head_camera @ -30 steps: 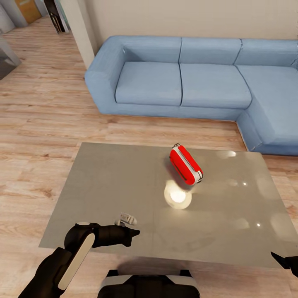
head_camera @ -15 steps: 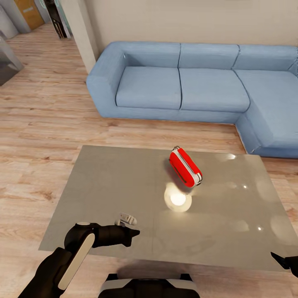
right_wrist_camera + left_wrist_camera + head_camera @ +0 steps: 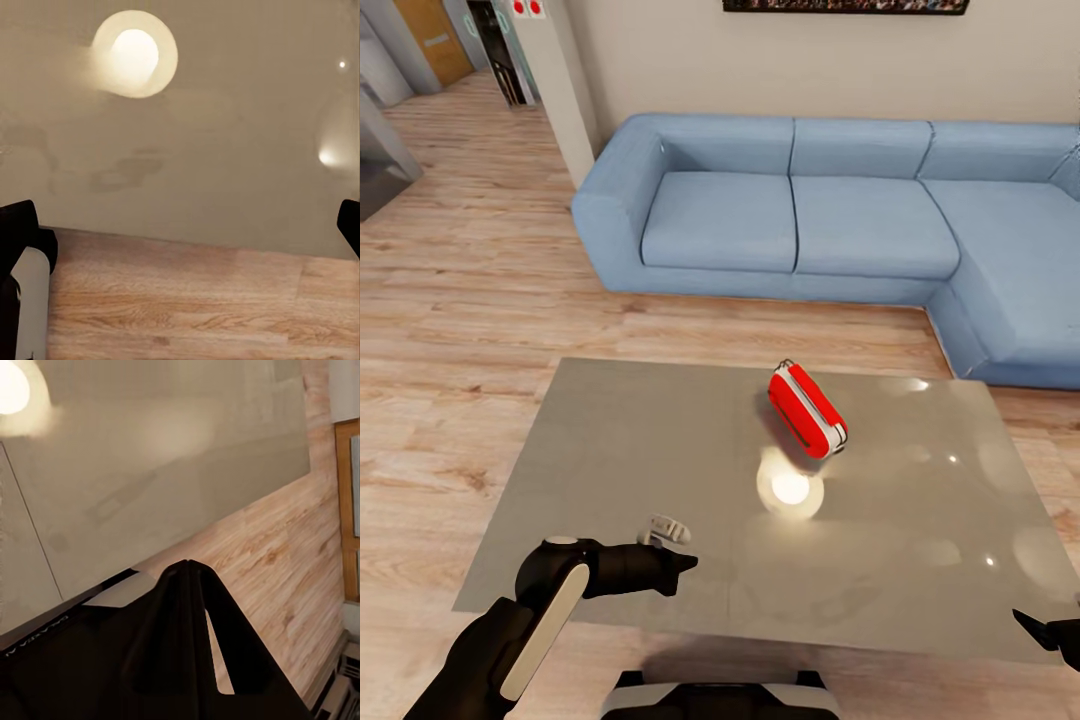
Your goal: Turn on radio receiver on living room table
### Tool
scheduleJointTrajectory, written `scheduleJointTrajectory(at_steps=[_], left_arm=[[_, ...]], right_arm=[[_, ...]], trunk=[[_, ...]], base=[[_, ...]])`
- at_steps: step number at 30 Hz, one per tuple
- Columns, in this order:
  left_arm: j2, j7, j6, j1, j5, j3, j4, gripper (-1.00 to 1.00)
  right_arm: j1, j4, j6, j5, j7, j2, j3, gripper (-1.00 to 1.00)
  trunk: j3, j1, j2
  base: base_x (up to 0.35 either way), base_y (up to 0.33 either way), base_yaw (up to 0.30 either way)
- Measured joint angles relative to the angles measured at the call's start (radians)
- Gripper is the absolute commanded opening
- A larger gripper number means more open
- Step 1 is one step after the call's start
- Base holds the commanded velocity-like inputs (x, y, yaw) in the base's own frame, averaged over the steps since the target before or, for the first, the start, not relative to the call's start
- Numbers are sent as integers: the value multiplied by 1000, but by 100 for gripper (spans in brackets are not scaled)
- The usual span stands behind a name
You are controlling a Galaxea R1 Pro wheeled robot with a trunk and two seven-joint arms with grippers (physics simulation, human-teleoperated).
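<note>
The red radio receiver (image 3: 807,411), with white side trim, lies tilted near the far middle of the glossy grey table (image 3: 630,440) in the head view. My left gripper (image 3: 682,563) hovers over the table's near left part, well short of the radio. In the left wrist view the left gripper (image 3: 187,565) is shut, its fingers meeting at a point with nothing between them. My right gripper (image 3: 1042,630) sits at the table's near right corner. The right wrist view has this gripper (image 3: 184,221) open, its fingertips (image 3: 19,225) spread wide above the table's near edge.
A blue L-shaped sofa (image 3: 790,210) runs behind the table and down the right side. Pale wood-plank floor (image 3: 460,330) surrounds the table. A wall corner (image 3: 565,80) stands at the back left, a framed picture (image 3: 845,5) hangs above the sofa, and a lamp's reflection (image 3: 790,487) glows on the tabletop.
The whole head view has shifted down a little, bringing the framed picture's lower edge into view. Both grippers keep the same places in the picture, and the radio lies as before.
</note>
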Motion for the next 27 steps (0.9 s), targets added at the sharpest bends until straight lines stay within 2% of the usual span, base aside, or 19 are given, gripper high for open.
scheduleJointTrajectory(at_steps=[27], left_arm=[[0,0,0,0,0,0,0,-100]], right_arm=[[0,0,0,-5,-1,0,-4,100]], trunk=[[34,0,0]], base=[[0,0,0]])
